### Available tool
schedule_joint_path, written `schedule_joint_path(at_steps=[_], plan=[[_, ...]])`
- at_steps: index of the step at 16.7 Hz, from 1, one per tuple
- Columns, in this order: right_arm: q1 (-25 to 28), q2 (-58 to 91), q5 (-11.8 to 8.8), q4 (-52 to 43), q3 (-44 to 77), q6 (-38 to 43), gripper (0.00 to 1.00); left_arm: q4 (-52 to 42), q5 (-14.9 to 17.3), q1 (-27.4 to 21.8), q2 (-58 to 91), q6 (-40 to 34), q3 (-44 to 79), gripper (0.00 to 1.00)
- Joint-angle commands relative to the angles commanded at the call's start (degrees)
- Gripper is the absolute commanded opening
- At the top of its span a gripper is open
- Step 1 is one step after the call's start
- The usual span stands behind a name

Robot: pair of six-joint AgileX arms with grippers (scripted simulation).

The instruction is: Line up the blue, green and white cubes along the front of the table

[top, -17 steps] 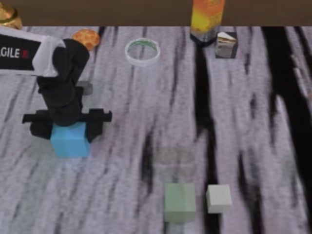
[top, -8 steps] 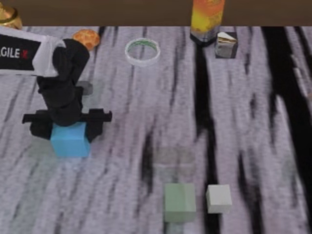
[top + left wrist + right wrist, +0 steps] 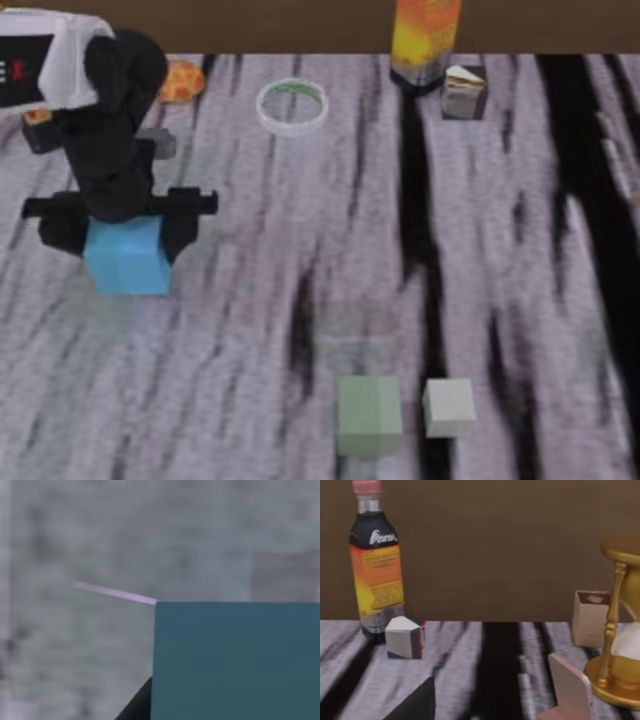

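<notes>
The blue cube [image 3: 126, 257] sits at the left side of the desk [image 3: 300, 240], about midway between back and front, pinched between the fingers of the left end effector [image 3: 120, 222]. The left arm reaches in from the top view's upper left corner, its black wrist pointing straight down over the cube, the finger bar spread crosswise above it. In the left wrist view the blue cube [image 3: 235, 660] fills the near corner, with the desk blurred beyond it. The green cube [image 3: 368, 416] and the white cube [image 3: 448, 407] stand just beside each other near the front edge, right of centre, well apart from the blue one. The right end effector does not show in the top view; I cannot tell whether its fingers are spread or pressed together.
</notes>
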Motion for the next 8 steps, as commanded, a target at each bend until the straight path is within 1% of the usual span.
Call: schedule_joint_path(at_steps=[2,5,8], plan=[[0.0,0.0,0.0,0.0,0.0,0.0,1.00,-2.1,0.0,0.1,-1.4,0.1,1.2,0.00],[0.0,0.0,0.0,0.0,0.0,0.0,1.00,-2.2,0.0,0.1,-1.5,0.2,1.3,0.00],[0.0,0.0,0.0,0.0,0.0,0.0,1.00,-2.1,-0.1,-1.1,-1.9,-0.6,0.6,0.00]])
